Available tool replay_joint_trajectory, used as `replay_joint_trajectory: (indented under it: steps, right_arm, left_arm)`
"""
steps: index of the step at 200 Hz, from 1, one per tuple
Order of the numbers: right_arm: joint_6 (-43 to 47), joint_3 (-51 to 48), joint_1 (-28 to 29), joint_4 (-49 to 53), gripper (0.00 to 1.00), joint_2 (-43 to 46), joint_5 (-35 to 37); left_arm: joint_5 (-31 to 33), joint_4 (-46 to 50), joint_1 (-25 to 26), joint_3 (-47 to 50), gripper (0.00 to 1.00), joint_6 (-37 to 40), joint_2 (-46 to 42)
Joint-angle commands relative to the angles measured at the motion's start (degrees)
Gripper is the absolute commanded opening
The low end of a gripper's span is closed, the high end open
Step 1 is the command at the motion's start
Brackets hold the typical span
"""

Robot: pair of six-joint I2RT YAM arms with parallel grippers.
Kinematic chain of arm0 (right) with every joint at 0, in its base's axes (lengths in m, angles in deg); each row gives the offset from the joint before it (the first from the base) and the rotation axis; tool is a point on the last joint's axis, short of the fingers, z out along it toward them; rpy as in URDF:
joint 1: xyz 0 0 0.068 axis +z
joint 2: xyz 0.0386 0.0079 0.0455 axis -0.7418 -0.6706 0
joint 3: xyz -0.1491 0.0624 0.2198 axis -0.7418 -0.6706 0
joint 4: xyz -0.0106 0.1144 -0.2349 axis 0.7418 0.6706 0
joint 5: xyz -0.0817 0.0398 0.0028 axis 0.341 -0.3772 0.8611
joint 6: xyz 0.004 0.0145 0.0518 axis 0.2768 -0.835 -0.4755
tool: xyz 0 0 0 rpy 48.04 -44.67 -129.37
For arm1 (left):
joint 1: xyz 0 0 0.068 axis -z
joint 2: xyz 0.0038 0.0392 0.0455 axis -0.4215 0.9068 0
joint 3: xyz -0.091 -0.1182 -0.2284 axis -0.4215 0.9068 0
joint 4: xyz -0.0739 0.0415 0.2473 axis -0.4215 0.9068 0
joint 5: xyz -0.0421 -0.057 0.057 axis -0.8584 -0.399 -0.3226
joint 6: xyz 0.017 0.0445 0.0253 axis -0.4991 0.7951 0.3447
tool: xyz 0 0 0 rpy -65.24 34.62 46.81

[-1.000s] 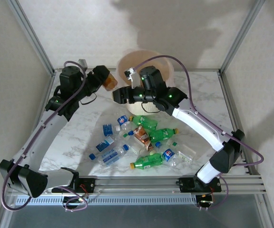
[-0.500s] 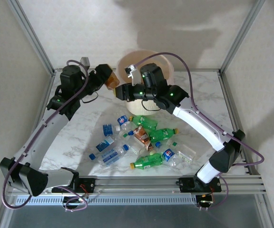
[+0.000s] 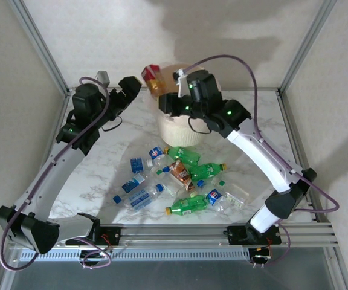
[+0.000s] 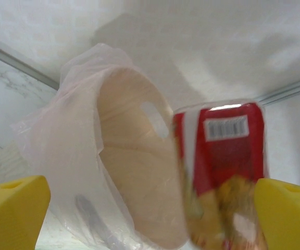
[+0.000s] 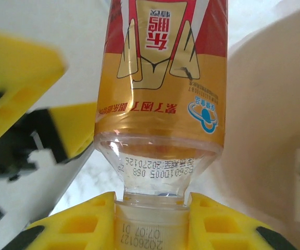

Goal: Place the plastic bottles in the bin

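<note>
Currently the right hand [image 5: 152, 208] clenches the neck of the red-and-gold labelled clear plastic bottle [image 3: 151, 77] over the round cream plastic bin [image 3: 181, 134] at its left rim, the left hand [image 3: 130, 86] spread open; releasing there could drop it onto the white marble table [image 3: 101, 175].

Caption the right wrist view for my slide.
Right hand grips a red-and-gold labelled bottle by its neck beside the bin.

We saw bright, even light; broad soft shadows lay on the back wall [image 3: 222, 30]. In the left wrist view the red-labelled bottle [image 4: 220, 172] was blurred; right wrist label print was sharp.
</note>
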Motion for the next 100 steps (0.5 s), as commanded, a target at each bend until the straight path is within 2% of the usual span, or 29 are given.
replay_joint_trajectory:
  steps: [1,42,100]
  right_arm:
    - [0.28,4.78,-2.18,6.47,0.24,-2.85,5.94]
    - [0.01,8.04,-6.42,12.30,0.24,-6.68,7.10]
    - [0.61,8.65,-7.45,14.48,0.25,-10.28,9.09]
  left_arm:
    - [1.46,-0.81,0.35,-0.17,1.00,1.58,-1.62]
    - [2.71,0.43,0.90,1.31,0.99,2.62,-1.31]
    - [4.44,-0.24,3.59,3.84,0.99,3.14,-0.78]
